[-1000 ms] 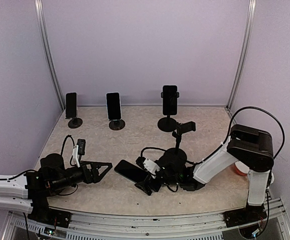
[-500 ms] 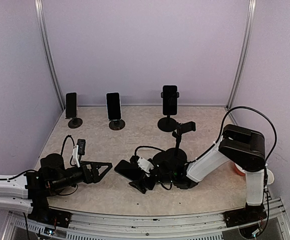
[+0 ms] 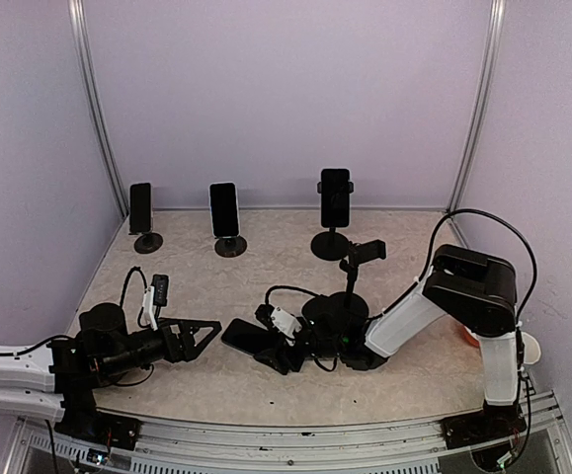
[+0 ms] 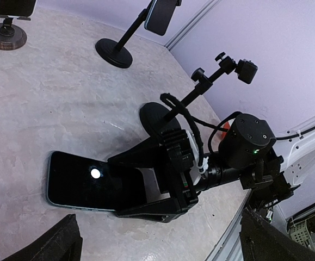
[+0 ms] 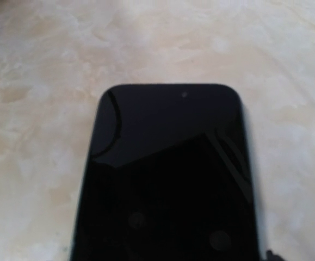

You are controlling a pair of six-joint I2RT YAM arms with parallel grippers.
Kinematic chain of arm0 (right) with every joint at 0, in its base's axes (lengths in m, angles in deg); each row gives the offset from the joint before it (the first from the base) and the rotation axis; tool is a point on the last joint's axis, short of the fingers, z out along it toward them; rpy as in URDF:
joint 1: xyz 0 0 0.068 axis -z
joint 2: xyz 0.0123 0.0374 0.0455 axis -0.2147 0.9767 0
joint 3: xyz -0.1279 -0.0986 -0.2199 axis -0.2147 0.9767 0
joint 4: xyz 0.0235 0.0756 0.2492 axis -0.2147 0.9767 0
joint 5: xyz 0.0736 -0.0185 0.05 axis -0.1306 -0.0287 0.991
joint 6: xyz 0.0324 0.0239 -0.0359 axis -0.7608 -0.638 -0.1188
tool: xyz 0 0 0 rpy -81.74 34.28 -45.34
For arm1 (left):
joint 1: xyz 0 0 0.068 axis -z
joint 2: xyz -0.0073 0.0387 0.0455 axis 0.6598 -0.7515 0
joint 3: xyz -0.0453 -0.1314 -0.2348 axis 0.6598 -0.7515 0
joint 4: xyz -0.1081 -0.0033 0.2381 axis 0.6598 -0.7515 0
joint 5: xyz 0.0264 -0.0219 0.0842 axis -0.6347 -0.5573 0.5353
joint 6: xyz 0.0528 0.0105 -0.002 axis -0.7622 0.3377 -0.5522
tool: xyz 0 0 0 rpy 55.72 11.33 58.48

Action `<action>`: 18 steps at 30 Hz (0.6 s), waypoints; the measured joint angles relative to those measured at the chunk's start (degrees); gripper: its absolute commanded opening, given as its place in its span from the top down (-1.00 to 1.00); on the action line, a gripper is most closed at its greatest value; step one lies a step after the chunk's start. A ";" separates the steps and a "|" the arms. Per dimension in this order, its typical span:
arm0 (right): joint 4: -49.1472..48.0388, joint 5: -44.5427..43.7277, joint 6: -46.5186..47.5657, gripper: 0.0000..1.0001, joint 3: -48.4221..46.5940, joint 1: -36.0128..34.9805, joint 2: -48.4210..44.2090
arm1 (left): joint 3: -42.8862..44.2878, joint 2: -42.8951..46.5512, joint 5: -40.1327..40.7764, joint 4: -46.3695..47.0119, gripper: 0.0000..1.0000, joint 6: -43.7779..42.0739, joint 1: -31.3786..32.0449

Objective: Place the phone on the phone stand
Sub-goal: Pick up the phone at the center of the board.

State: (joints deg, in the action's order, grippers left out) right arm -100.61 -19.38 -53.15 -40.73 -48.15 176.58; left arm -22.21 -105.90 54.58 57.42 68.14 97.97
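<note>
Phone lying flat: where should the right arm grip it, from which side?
Grip the phone across its two long edges at the end nearest the right gripper, coming in low along the table from the right. It lies flat, screen up, so only the thin sides give purchase; the fingers straddle that end.

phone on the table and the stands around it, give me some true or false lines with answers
1. The phone lies flat on the table. True.
2. The left gripper holds the phone. False: it is open and apart from it.
3. The right gripper has a finger on each side of the phone's end. True.
4. The clamp stand beside the right arm carries a phone. False: its clamp is empty.
5. Three back phones sit on stands. True.
</note>
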 measured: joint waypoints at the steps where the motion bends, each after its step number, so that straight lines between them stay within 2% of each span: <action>1: -0.26 0.22 -0.22 -0.34 0.02 0.00 0.11 | 0.00 0.04 0.00 0.02 -0.97 0.00 0.00; 6: -1.25 1.66 0.15 -0.20 0.04 0.17 0.48 | 0.00 0.44 0.00 0.00 -0.97 0.02 0.00; 18: -1.20 2.67 0.04 -0.11 3.08 0.26 -1.97 | 0.00 0.37 -0.02 0.04 -0.97 0.24 0.00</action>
State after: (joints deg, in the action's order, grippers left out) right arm -101.81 -16.71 -53.10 -37.65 -47.89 174.61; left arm -22.21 -105.53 54.56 57.46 68.38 97.97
